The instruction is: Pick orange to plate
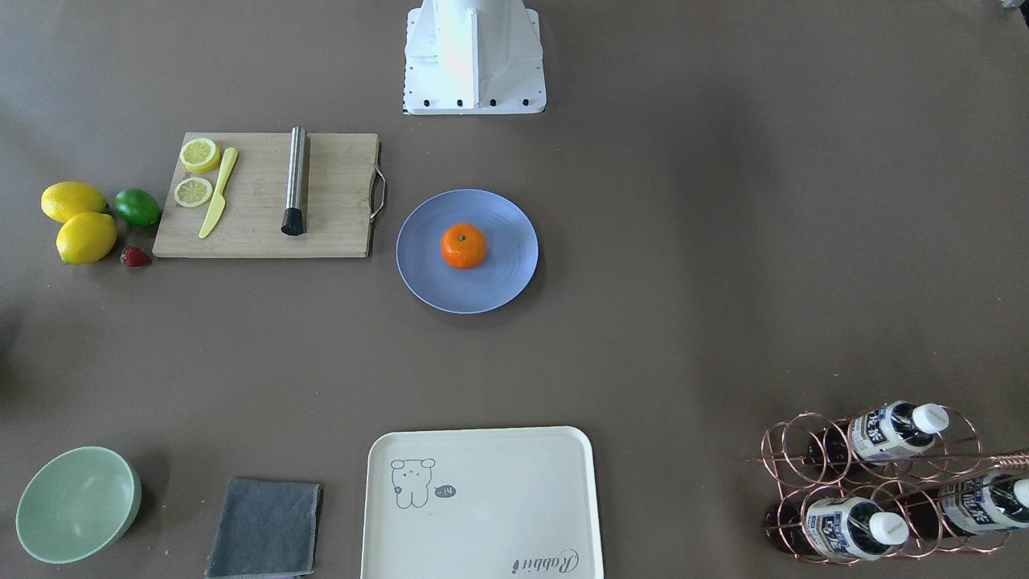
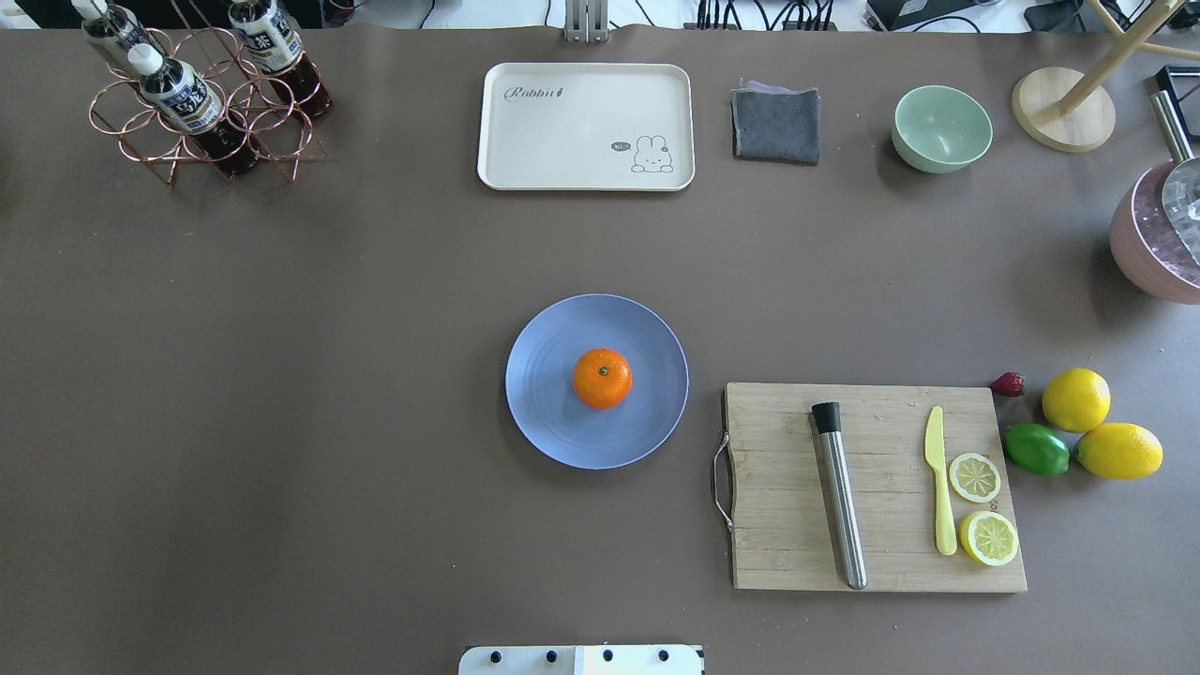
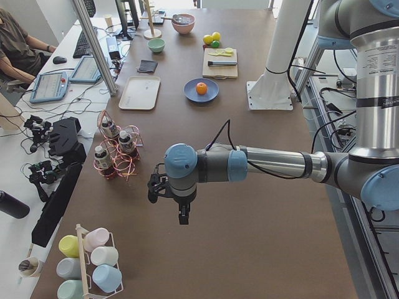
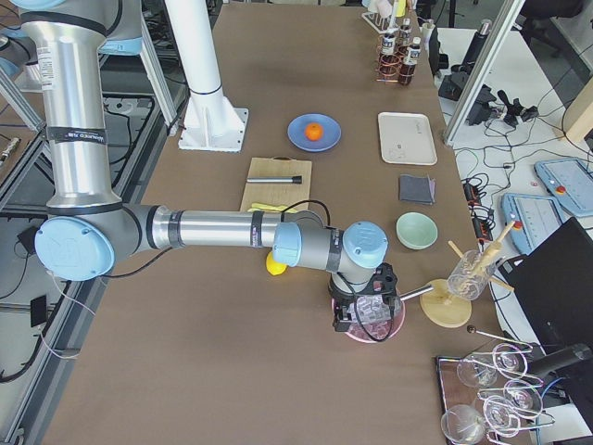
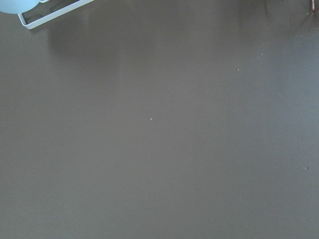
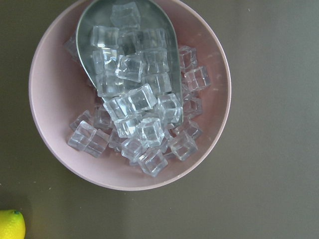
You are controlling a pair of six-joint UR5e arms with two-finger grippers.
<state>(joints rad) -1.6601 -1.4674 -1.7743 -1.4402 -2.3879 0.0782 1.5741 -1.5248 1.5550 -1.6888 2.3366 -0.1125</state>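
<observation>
The orange (image 2: 602, 378) sits near the middle of the blue plate (image 2: 544, 412) (its dark stem dot faces up), at the table's centre and near the handle end of the wooden cutting board (image 2: 778, 487). Both arms are well apart from it: the left gripper (image 3: 182, 218) hangs over bare table at one end, and the right gripper (image 4: 362, 318) hangs over a pink bowl (image 6: 50, 149) of ice cubes at the other. Each shows only in a side view, so I cannot tell whether either is released or clenched.
</observation>
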